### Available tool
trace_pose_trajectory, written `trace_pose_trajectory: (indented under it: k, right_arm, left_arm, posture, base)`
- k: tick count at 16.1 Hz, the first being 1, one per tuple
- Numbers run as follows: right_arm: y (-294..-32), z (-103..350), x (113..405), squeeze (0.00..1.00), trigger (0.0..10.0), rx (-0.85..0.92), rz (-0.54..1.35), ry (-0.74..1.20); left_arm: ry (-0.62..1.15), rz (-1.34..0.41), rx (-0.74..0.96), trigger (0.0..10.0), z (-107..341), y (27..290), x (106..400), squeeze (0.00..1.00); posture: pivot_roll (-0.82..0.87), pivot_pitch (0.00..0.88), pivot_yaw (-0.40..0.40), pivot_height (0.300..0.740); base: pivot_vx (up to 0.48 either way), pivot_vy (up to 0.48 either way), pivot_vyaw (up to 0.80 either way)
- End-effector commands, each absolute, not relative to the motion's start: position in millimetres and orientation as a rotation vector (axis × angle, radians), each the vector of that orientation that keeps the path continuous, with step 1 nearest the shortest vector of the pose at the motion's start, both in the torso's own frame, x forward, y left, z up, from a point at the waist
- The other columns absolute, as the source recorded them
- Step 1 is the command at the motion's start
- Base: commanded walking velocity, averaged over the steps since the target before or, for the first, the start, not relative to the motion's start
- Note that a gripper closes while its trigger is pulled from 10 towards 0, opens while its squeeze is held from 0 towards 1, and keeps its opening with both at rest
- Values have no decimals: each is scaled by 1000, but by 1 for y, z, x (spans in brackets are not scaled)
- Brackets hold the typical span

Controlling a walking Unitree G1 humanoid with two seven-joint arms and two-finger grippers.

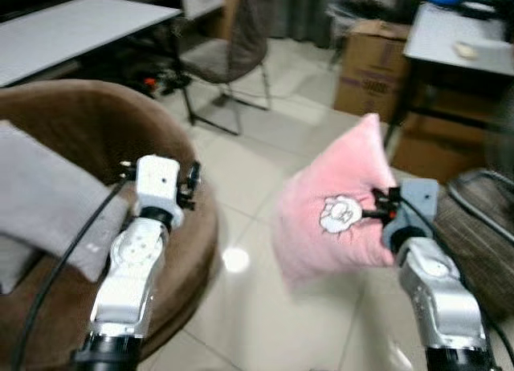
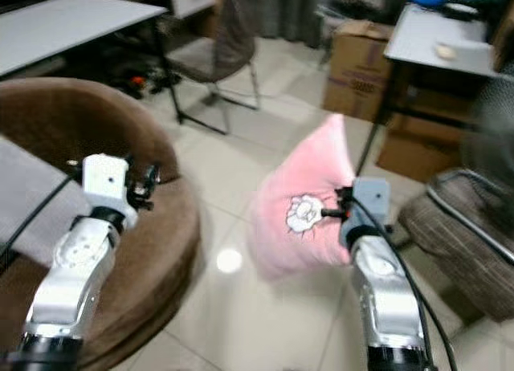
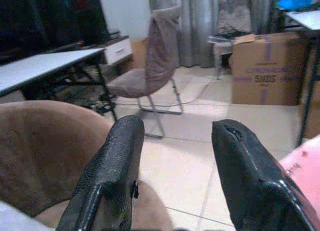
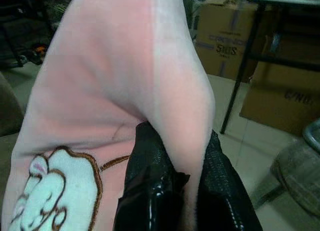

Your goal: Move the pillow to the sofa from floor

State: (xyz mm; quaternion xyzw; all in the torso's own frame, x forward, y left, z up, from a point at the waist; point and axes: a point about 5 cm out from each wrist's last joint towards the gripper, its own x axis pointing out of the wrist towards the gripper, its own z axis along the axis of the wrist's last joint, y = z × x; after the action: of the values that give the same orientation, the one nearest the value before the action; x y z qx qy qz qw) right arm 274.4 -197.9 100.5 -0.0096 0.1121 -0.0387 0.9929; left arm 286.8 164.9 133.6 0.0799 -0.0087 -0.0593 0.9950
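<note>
1. The pink pillow [image 1: 337, 206] was held in the air above the tiled floor [image 1: 241, 194] — a fold of its edge was pinched between the fingers [image 4: 150, 191] of the right gripper [image 4: 182, 201].
2. A white sheep patch [image 1: 341, 214] was seen on the pillow's face.
3. The left gripper [image 3: 175, 156] was held over the brown sofa [image 1: 173, 258] — its fingers were spread apart, with nothing between them.
4. A grey cushion [image 1: 40, 194] was seen lying on the sofa.
</note>
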Motion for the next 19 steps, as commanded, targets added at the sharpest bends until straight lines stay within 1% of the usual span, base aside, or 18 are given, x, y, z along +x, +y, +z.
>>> trace_pose_trajectory:
  k: [1, 8, 18, 19]
  right_arm:
    - [-196, 112, 279, 0, 10000, -22, -74, 160]
    - [-196, 114, 280, 0, 10000, -35, -52, 150]
    - [-189, 122, 289, 0, 10000, -25, 21, 119]
    - [-189, 124, 292, 0, 10000, -27, 38, 111]
  left_arm:
    - [-31, -100, 174, 10000, 138, 172, 287, 0]
    - [-29, -107, 183, 10000, 138, 172, 286, 0]
    - [-26, -108, 208, 10000, 140, 174, 285, 0]
    - [-26, -105, 222, 10000, 141, 174, 284, 0]
  posture:
    - [32, 0, 15, 740]
    - [36, 0, 15, 740]
    - [44, 0, 16, 740]
    - [44, 0, 16, 740]
  base:
    - [371, 0, 0]
    - [370, 0, 0]
    - [368, 0, 800]
    - [0, 0, 800]
